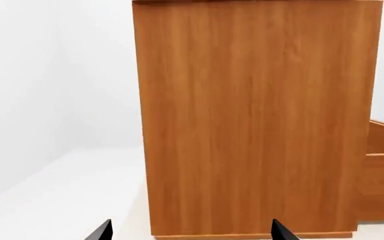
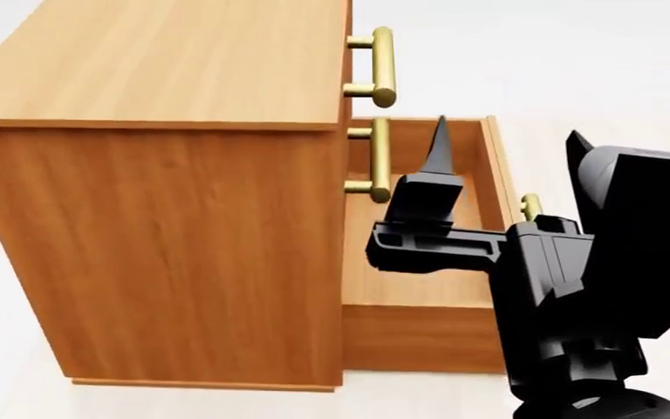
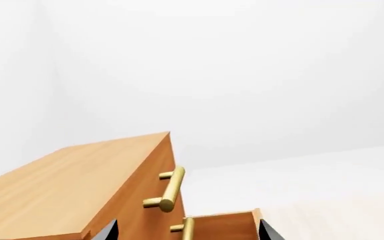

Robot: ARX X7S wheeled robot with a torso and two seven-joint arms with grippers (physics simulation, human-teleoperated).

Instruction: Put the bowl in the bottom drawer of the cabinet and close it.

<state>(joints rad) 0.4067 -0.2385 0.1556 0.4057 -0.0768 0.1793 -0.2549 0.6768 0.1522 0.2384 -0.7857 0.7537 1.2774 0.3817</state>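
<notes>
Beside the cabinet [image 2: 160, 218], on its handle side, the bottom drawer [image 2: 428, 327] is seen pulled fully out, its floor bare as far as it shows; part of it is hidden behind the arm. The bowl cannot be found in any view, so its place cannot be told. Above the open drawer the right gripper [image 2: 509, 144] is held with its two black fingers spread wide and nothing between them. The left gripper [image 1: 192, 231] is pointed at the cabinet's plain side panel, only its two fingertips showing at the frame edge, set well apart and empty. The drawer's brass handle [image 2: 530, 206] is glimpsed just past the right arm, its bar running across the drawer front. For closing, a push toward the cabinet along the drawer's sliding axis would be needed, and the right arm is judged the nearer; the bowl, however, would first have to be located.
</notes>
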